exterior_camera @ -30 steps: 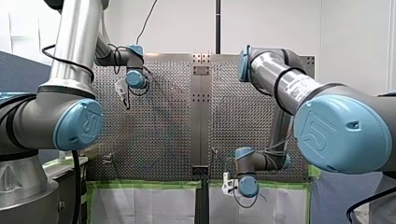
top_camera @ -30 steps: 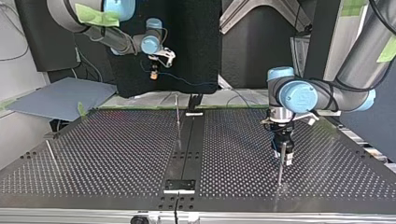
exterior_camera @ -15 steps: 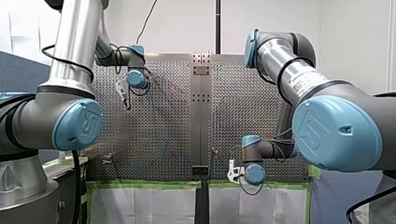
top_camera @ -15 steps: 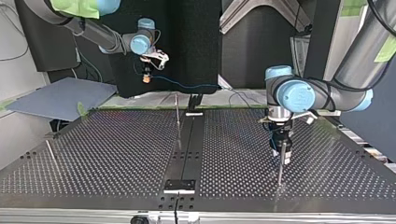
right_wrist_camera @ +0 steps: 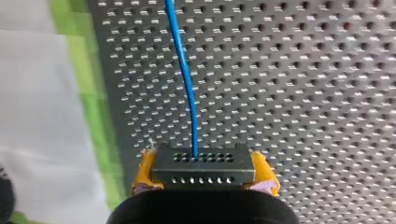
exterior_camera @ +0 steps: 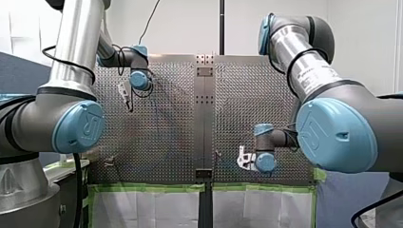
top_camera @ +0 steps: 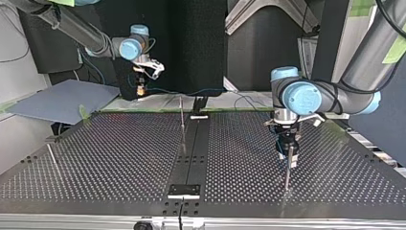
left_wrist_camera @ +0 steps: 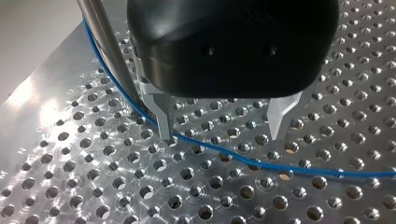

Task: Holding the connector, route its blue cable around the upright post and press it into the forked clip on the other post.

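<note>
Routing is underway: your right claw is pinching the connector aloft, its blue cable curving past the upright post beneath your spread, empty left claw, probably needing tautening next.

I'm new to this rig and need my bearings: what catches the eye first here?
My right gripper clamps a dark connector between yellow pads, the blue cable running out from it over the perforated table. My left gripper stands open over the table, the cable curving under its metal fingers, beside an upright post.
</note>
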Available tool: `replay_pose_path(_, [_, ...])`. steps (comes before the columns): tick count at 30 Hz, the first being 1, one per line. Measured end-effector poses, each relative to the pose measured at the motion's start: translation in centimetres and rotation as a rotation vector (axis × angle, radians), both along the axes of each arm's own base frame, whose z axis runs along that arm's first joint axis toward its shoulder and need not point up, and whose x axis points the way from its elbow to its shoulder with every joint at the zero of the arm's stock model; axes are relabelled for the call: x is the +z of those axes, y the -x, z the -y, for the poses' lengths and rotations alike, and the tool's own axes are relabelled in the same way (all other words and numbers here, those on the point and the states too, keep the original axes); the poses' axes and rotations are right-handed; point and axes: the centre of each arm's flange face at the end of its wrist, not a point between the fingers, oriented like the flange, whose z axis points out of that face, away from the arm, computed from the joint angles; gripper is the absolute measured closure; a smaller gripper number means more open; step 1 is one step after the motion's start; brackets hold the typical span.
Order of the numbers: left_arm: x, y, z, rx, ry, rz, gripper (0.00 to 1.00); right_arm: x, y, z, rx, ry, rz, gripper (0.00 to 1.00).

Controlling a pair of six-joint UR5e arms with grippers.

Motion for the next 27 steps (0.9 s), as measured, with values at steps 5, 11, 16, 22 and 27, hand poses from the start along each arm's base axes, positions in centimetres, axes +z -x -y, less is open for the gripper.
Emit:
replay_pose_path(5, [0.0,0.1,0.1,0.001,-0.001,-0.004,0.0,1.0,0.1,0.7,0.035,0.016,0.009,1.0])
replay_pose_path(11, [-0.1,0.2,0.2,0.0,-0.001,-0.013,0.0,0.8,-0.1,0.2,0.094,0.01,0.004,1.0])
replay_pose_path(16, [-0.2,0.4,0.3,0.009,-0.002,-0.024,0.0,-0.4,-0.2,-0.3,0.137,0.008,0.009,1.0])
replay_pose_path(22, [-0.3,0.6,0.5,0.014,-0.003,-0.034,0.0,-1.0,-0.2,-0.4,0.177,0.006,0.025,1.0])
replay_pose_path(27, [-0.4,0.8,0.9,0.008,-0.002,-0.038,0.0,-1.0,-0.4,-0.3,0.205,0.003,0.055,1.0])
